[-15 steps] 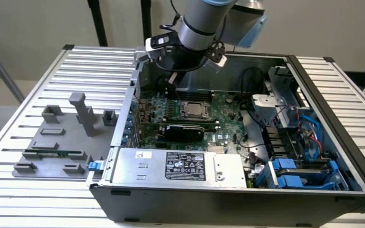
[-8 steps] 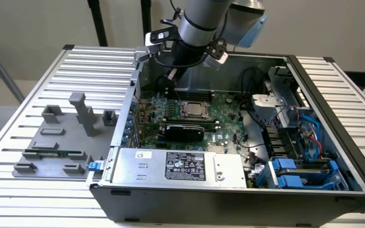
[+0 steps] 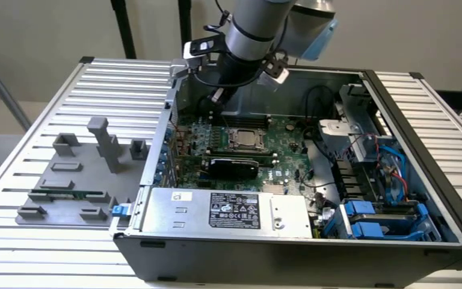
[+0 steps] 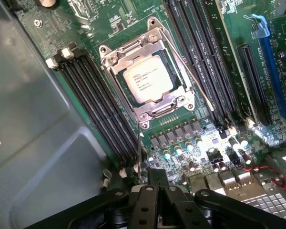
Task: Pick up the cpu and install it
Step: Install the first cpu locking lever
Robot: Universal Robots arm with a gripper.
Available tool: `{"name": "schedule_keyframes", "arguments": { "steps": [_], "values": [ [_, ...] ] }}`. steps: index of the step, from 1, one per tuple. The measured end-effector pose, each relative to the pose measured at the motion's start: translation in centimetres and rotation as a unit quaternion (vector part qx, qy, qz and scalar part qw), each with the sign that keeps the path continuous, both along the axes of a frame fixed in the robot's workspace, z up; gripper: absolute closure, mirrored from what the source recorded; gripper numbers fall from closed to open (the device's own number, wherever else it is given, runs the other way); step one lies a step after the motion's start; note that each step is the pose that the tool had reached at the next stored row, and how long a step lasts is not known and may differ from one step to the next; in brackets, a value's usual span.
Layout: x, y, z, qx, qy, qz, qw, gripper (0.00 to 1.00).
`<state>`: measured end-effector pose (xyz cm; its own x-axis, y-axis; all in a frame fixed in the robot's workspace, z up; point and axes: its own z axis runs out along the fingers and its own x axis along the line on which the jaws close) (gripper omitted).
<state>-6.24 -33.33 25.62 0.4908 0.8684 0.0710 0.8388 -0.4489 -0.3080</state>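
Exterior view, from its left: the slatted table [image 3: 22, 253] carries a grey holder [image 3: 55, 183] just left of the pc case [image 3: 295, 259], w/ a long green memory stick [image 3: 67, 194] lying in it. The case is open on top.

Left half of the case: a green board [image 3: 291, 158] lies flat on the case floor. The cpu [image 4: 148, 82] sits inside the case near the board's middle. It is flat, silver top up, and the metal socket frame [image 4: 157, 112] surrounds it on all sides. Dark memory slots [image 4: 100, 100] run along both sides of that frame.

The arm [image 3: 255, 24] reaches down into the case near its back wall. The fingers [image 4: 153, 177] are pressed together w/ nothing btwn them, above the board and apart from the cpu.

Front of the case: silver power supply [image 3: 223, 211] w/ a black label. Right end of the case: blue drive brackets [image 3: 367, 220].
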Motion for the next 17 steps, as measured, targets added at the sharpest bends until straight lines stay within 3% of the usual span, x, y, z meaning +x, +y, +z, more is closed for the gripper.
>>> {"name": "schedule_keyframes", "arguments": {
  "steps": [7,12,14,17],
  "values": [
    [0.0,-0.03,-0.30,0.0000,0.0000,-0.039,0.9993,0.89],
    [-0.1,-1.12,-0.44,0.0002,0.0000,-0.041,0.9992,0.89],
    [-0.3,-1.38,-0.48,0.0021,0.0001,-0.041,0.9991,0.89],
    [-0.6,-1.44,-0.52,0.0083,0.0004,-0.043,0.9991,0.89]
  ]
}}
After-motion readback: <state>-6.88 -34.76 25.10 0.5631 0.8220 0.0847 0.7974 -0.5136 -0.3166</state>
